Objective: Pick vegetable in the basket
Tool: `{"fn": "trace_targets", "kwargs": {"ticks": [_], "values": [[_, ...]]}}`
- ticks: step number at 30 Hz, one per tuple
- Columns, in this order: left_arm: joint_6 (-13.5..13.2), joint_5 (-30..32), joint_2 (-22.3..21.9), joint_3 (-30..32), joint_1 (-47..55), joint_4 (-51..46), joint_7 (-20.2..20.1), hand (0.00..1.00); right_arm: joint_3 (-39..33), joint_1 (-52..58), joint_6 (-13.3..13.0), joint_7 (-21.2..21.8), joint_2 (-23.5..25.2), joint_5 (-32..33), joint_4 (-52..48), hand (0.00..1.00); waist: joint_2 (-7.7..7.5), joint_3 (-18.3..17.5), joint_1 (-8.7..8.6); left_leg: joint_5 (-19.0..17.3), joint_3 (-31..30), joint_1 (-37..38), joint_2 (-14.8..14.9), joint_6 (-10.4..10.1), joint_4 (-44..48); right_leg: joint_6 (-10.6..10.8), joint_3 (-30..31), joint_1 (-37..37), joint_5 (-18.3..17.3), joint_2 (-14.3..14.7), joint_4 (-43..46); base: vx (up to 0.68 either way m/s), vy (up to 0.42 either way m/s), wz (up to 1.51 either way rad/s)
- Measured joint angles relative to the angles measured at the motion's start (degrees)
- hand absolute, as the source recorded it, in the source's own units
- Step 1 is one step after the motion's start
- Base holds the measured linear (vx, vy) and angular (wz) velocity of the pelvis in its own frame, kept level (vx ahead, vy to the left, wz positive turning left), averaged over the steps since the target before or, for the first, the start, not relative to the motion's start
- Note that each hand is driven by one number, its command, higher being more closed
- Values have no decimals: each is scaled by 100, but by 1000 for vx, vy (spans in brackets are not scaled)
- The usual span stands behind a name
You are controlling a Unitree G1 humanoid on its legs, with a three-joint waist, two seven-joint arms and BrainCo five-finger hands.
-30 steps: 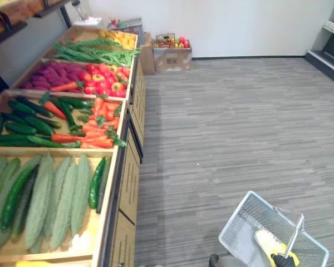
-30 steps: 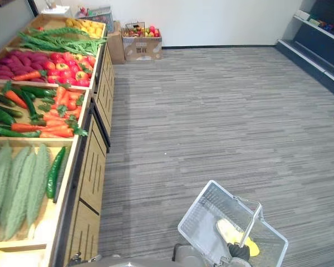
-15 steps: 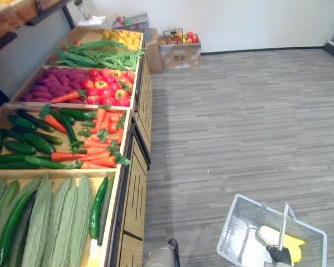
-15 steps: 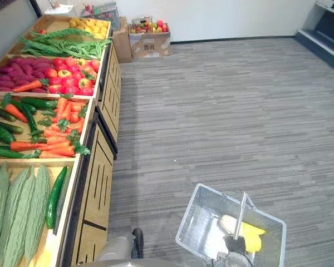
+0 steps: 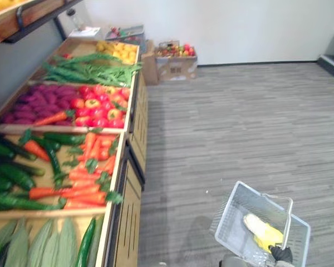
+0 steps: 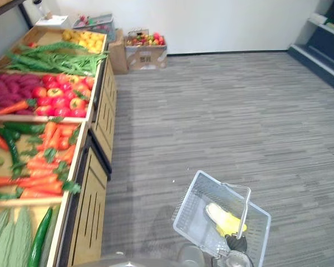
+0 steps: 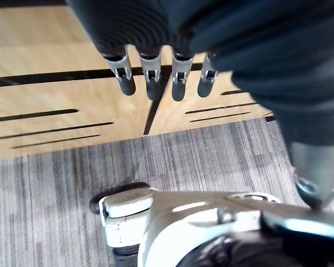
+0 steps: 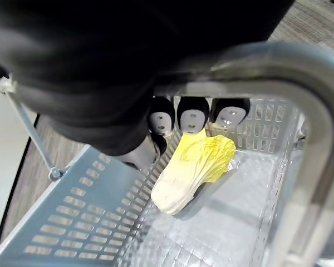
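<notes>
i see a pale napa cabbage with yellow frilled leaves lying flat in the grey slotted basket, lower right of the frame. my right hand is curled round its handle. my left hand hangs with fingers straight beside the bench of carrots.

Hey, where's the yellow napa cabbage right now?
The napa cabbage lies inside the grey basket, which hangs from the right hand at the lower right of the eye views, over the grey floor to the right of the wooden produce stand.
</notes>
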Motion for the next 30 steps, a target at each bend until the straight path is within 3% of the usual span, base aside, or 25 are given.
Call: {"fn": "trace_targets", "kwargs": {"ticks": [2, 3, 4, 5, 6, 7, 8, 9, 11, 12, 13, 14, 15, 16, 17, 18, 20, 22, 23, 24, 27, 29, 30], "values": [[-35, 0, 2, 4, -120, -56, 59, 0, -14, -4, -94, -36, -72, 0, 6, 100, 127, 95, -54, 2, -106, 313, 271, -1, 26, -133, -633, -173, -306, 62, -810, 275, -175, 14], [-93, 1, 0, 53, -118, -71, 76, 0, -9, 68, -135, -86, -50, 3, 2, 100, 107, 101, -133, -11, -228, 443, 379, -21, 71, -151, -864, -32, -278, 84, -2067, 466, -356, 48], [-183, 9, 40, 194, -98, -130, 79, 0, -8, 220, -184, -112, 14, 0, 1, 100, -45, 101, -148, -104, -336, 605, 353, -167, 136, -100, -851, 298, 160, 99, -3915, 492, -394, 55], [-214, 10, 62, 280, -69, -170, 84, 0, -2, 349, -207, -113, 78, -4, -2, 100, -197, 82, -157, -225, -413, 662, 269, -331, 196, -121, -795, 497, 669, 69, -4871, 455, -352, 18], [-197, 17, -209, 445, -231, -4, 71, 0, -35, 303, -153, -96, -29, -6, 58, 100, 113, 131, -25, -565, -582, 691, 580, -552, 340, -278, -936, 650, 681, 459, -5026, 304, -232, -19], [-222, 13, -356, 495, -234, -31, 70, 0, -62, 243, -149, -83, -9, -11, -16, 100, 349, 126, 13, -590, -723, 552, 775, -589, 388, -301, -815, 652, 706, 739, -5077, 236, -179, -38], [-230, 6, -428, 551, -238, -70, 77, 0, -63, 247, -169, -65, -1, -37, -73, 100, 475, 149, 21, -648, -729, 553, 905, -664, 421, -282, -698, 629, 653, 898, -5006, 197, -161, -23], [-226, 2, -523, 712, -287, -74, 85, 0, -57, 226, -138, -59, 31, -143, -199, 100, 521, 143, 52, -791, -833, 579, 986, -777, 394, -290, -643, 495, 222, 994, -4723, 150, -145, 17], [-226, 3, -529, 786, -407, -67, 88, 0, -53, 231, -26, -42, 69, -167, -242, 100, 537, 168, 15, -895, -1073, 624, 1021, -698, 373, -302, -833, 410, -223, 854, -4143, 134, -169, 53], [-239, 1, -587, 942, -430, -74, 105, 0, -51, 275, 68, -25, 59, -162, -256, 100, 488, 156, 11, -996, -1258, 731, 1080, -505, 205, -318, -1012, 416, -493, 774, -3855, 135, -193, 71], [-245, 8, -654, 1135, -424, -85, 116, 0, -49, 302, 114, 5, 54, -158, -258, 100, 555, 97, 12, -1068, -1381, 815, 1140, -321, 15, -313, -1170, 409, -698, 748, -3672, 180, -256, 63], [-252, 1, -657, 1227, -418, -91, 121, 0, -48, 274, 150, 13, 56, -158, -257, 100, 468, 69, 27, -1002, -1440, 826, 1114, -206, 45, -342, -1220, 426, -787, 746, -3624, 171, -227, 33], [-280, -1, -657, 1394, -403, -86, 149, 0, -33, 225, 234, 61, 106, -166, -228, 100, 325, 98, 72, -685, -1499, 593, 1018, 81, 617, -420, -1209, 530, -863, 678, -3677, 166, -238, 19], [-280, 0, -657, 1413, -359, -62, 186, 0, -1, 197, 256, 75, 135, -175, -215, 100, 314, 85, 65, -397, -1508, 296, 1040, 118, 1139, -418, -1279, 699, -860, 677, -3877, 162, -219, 30], [-281, 0, -656, 1390, -301, -55, 209, 0, 28, 173, 266, 96, 154, -177, -188, 100, 335, 54, 54, -62, -1512, 45, 1101, 77, 1538, -412, -1389, 908, -854, 712, -4116, 161, -205, 58], [-283, 0, -651, 1291, -274, -44, 213, 0, 82, 158, 264, 124, 149, -201, -70, 100, 343, 43, 48, 388, -1480, -238, 1221, -150, 1948, -404, -1528, 1158, -849, 785, -4456, 192, -179, 62], [-336, -118, -649, 1102, -281, -53, 237, 0, 84, 134, 301, 124, 104, -216, 181, 100, 404, 37, 68, 863, -1236, -713, 1433, -300, 2663, -374, -1806, 1598, -819, 842, -4984, 216, -132, 72], [-333, -211, -634, 1007, -277, -54, 246, 0, 100, 154, 340, 126, 21, -230, 313, 100, 409, 46, 58, 809, -710, -967, 1444, -359, 2885, -317, -2114, 2035, -720, 765, -5443, 231, -83, 87], [-317, -210, -600, 944, -282, -60, 247, 0, 99, 200, 346, 114, -17, -232, 412, 100, 382, 40, 53, 800, -44, -1035, 1372, -371, 2540, -275, -2470, 2384, -578, 666, -5798, 201, -64, 86], [-314, -211, -586, 916, -284, -63, 247, 0, 100, 208, 350, 110, -26, -232, 425, 100, 375, 43, 55, 797, 100, -1034, 1349, -374, 2420, -295, -2538, 2436, -561, 643, -5848, 199, -39, 103], [-170, -186, -498, 742, -332, -72, 247, 0, 32, 304, 434, 38, -100, -233, 447, 100, 361, 43, 31, 840, 1251, -1035, 937, -442, 820, -295, -3307, 2865, -451, 393, -6119, 177, 21, 117], [-60, -164, -458, 643, -349, -61, 249, 0, -92, 311, 454, 0, -119, -246, 453, 100, 359, 45, 42, 1121, 1767, -1047, 580, -520, -93, -212, -3671, 3072, -401, 295, -6197, 225, 103, 130], [29, -151, -441, 610, -331, -27, 249, 0, -144, 323, 453, -18, -157, -327, 462, 100, 358, 46, 52, 1398, 2102, -1032, 391, -359, -550, -171, -3796, 3205, -377, 270, -6228, 230, 187, 116]]}}
